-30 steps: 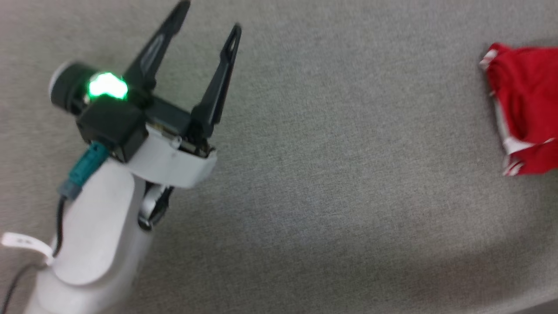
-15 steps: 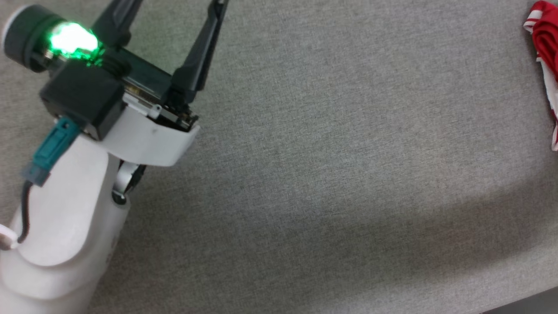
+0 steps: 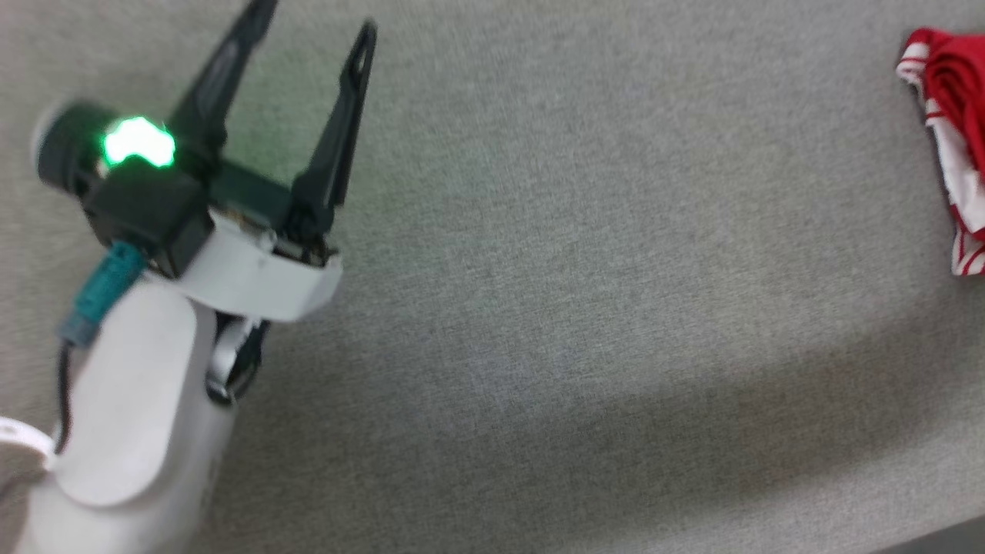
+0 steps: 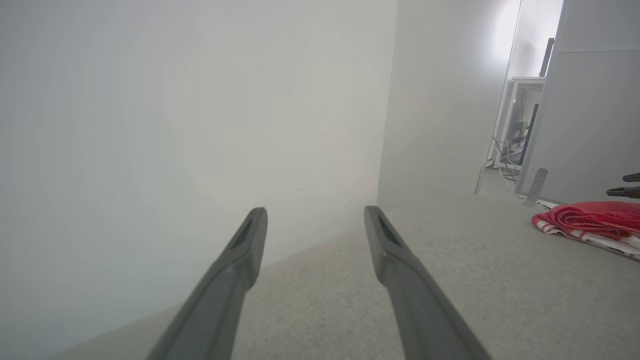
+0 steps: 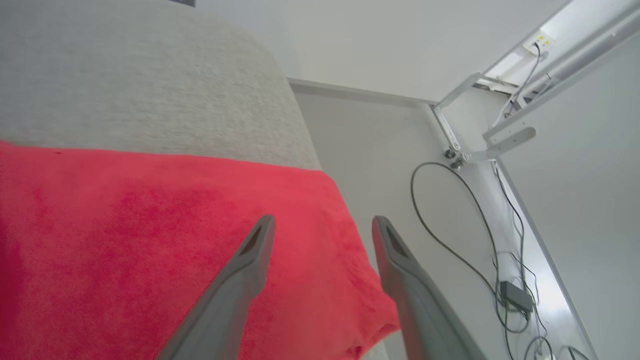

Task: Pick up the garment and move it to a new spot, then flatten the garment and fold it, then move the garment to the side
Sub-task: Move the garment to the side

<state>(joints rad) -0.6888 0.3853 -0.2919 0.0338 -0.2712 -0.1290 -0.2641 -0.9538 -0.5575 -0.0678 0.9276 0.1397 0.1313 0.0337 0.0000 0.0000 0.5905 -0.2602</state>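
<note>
Red garment (image 3: 954, 92), trimmed in red-and-white stripes, lies folded in a thick bundle at the right side of the grey fabric worktop (image 3: 577, 269), well apart from the left arm. Nearest the robot, the pale left forearm (image 3: 131, 415) rises from the lower left with a teal connector (image 3: 100, 296) plugged in at its wrist and a green light (image 3: 138, 142) glowing just above. The left end effector (image 3: 315, 19) hovers over bare worktop with its two dark fingers spread wide and nothing between them; its own camera looks past them to a plain white wall (image 4: 175, 100) behind the worktop. Further over, the right end effector (image 5: 320, 220) hangs just above the garment (image 5: 125, 240) with its fingers splayed apart and no cloth pinched. Under it, the red cloth reaches the worktop's rounded edge (image 5: 295, 125). Beyond that edge, down on the pale floor (image 5: 365, 150), black cables (image 5: 450, 225) loop toward a small dark adapter (image 5: 515, 300).
</note>
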